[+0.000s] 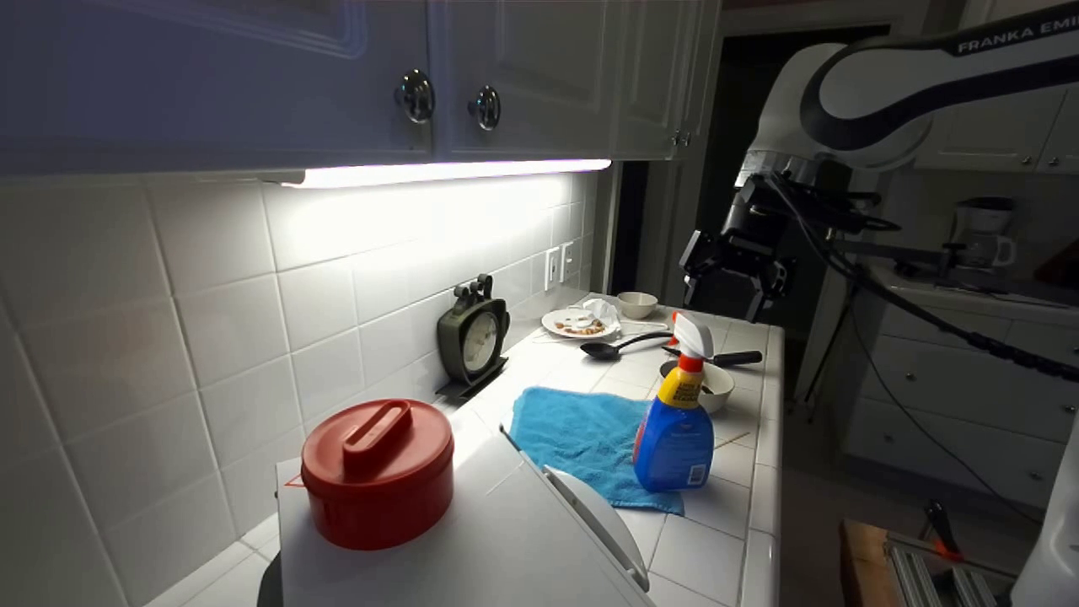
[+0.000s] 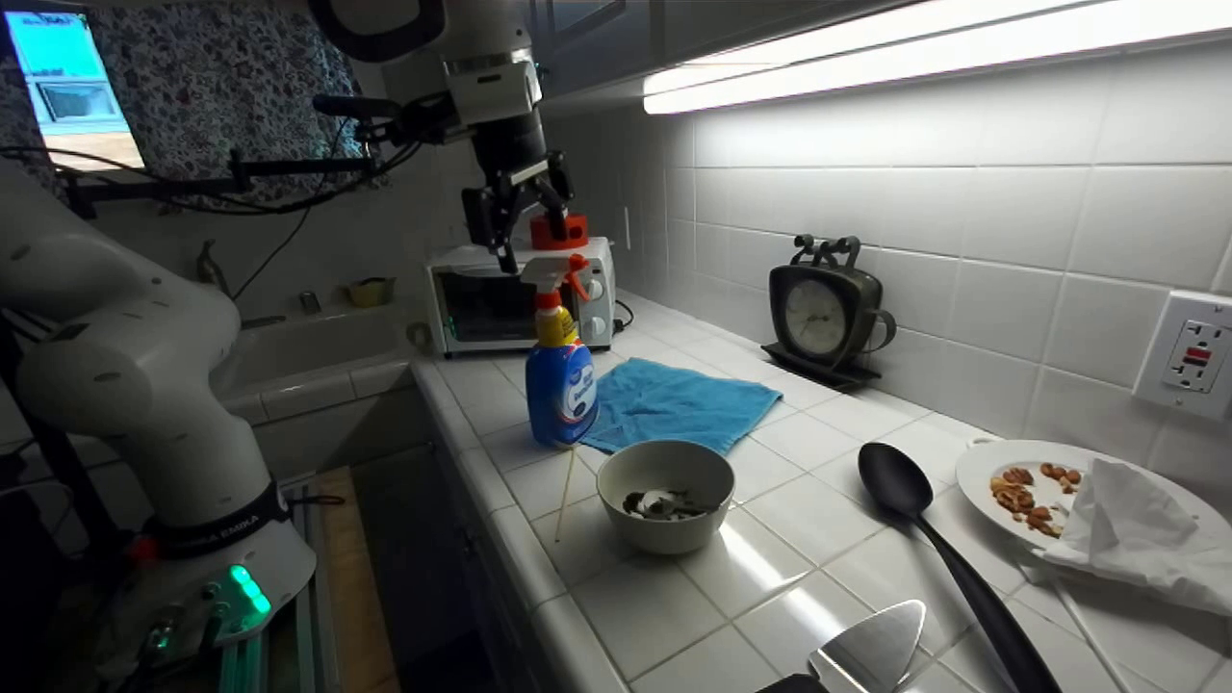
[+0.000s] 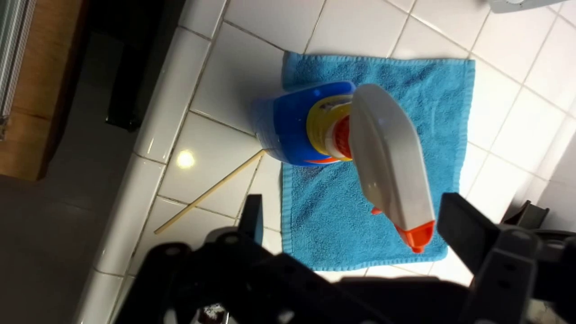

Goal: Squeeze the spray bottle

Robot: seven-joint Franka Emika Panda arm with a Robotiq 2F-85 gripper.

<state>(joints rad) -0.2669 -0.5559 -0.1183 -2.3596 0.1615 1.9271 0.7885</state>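
The spray bottle stands upright at the edge of the blue cloth, right of centre in an exterior view, the gripper wide and empty above it, so I'd say lining-up looks mostly done, with grip and squeeze left.

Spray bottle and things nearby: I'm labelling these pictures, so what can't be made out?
Spray bottle: its blue plastic hides any liquid level, in every view.
Label: fine print too small in both exterior views.
Trigger: mostly hidden under the white spray head, in the wrist view.
Black spoon: handle end cut off by the bottom edge in an exterior view.
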